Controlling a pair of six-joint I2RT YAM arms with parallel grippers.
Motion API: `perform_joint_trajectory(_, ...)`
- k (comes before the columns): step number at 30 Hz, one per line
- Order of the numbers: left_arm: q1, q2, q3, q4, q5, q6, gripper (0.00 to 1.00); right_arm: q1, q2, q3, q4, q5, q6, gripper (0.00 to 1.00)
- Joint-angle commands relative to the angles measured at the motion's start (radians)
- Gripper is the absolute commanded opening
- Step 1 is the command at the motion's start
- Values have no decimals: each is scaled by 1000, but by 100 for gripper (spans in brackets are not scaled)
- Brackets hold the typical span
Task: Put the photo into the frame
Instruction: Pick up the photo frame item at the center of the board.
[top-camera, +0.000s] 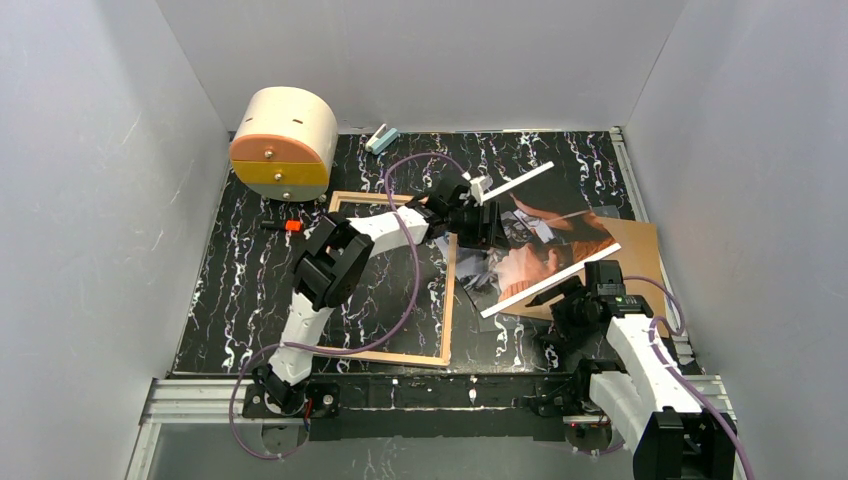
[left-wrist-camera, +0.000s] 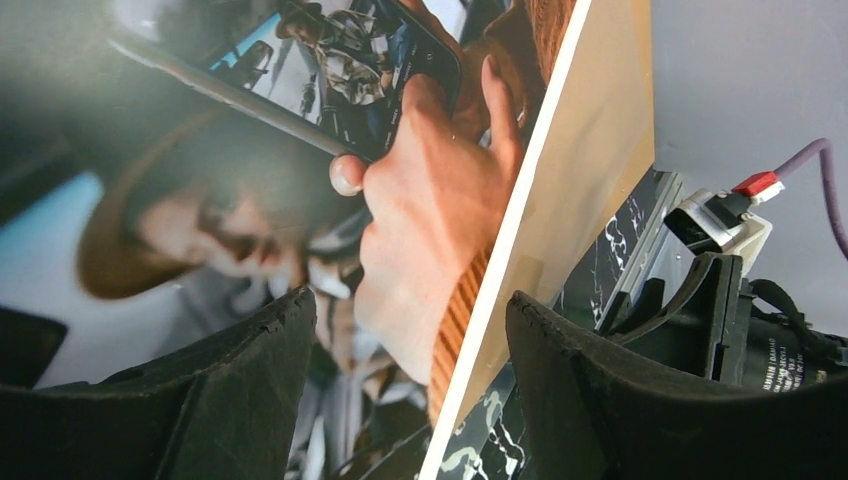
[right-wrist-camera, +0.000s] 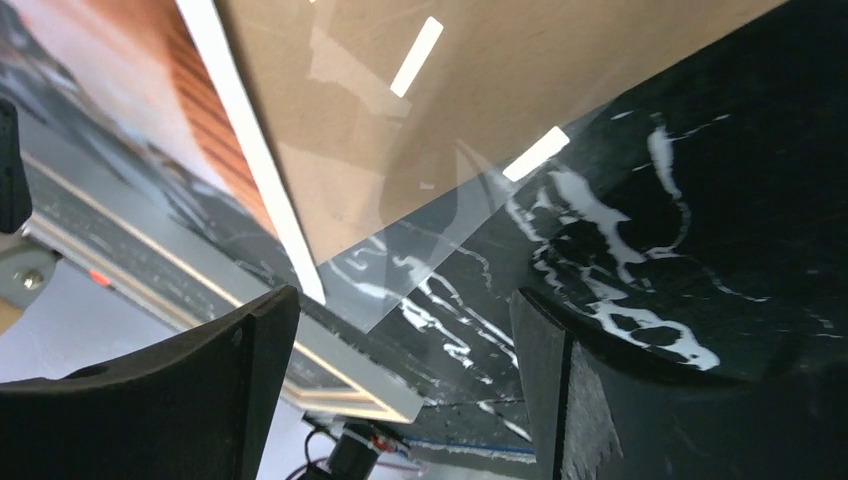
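At the far left, near the back wall: a cream round drawer unit (top-camera: 285, 140) with orange and yellow fronts. In front of it, a wide strip of bare black marbled table (top-camera: 230, 290). Just in front of the unit, a small orange-tipped item (top-camera: 290, 226), and further back a small pale blue piece (top-camera: 381, 138); both too small to name.

Next, the frame (top-camera: 448, 310): lies flat, left of centre, light wood rim, marble visible through its middle. Crossed diagonally by the left arm. Its right rim sits just beside the near-left corner of the photo (top-camera: 545, 250); touching or not, cannot tell.

Then the left gripper (left-wrist-camera: 410, 390), reaching past the frame to the left side of the photo. Jaws apart in the wrist view, with the white border of the print running through the gap beyond the tips; no contact visible.

Right of centre, the photo itself: askew to the table edges, outside the frame, over a brown backing board (top-camera: 645, 262). Raised or flat on the left side, cannot tell. Board corner sticks out to the right, near the right rail, so little room there.

In the right wrist view, a clear sheet (right-wrist-camera: 440, 260) overlapping the board edge and the marble.

Last, the right gripper (right-wrist-camera: 405, 390), at the near edge of the print: jaws wide apart, nothing between them.
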Motion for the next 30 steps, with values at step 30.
perform_joint_trajectory(30, -9, 290, 309, -446, -234, 272, 62, -9, -236, -198, 553, -2, 73, 88)
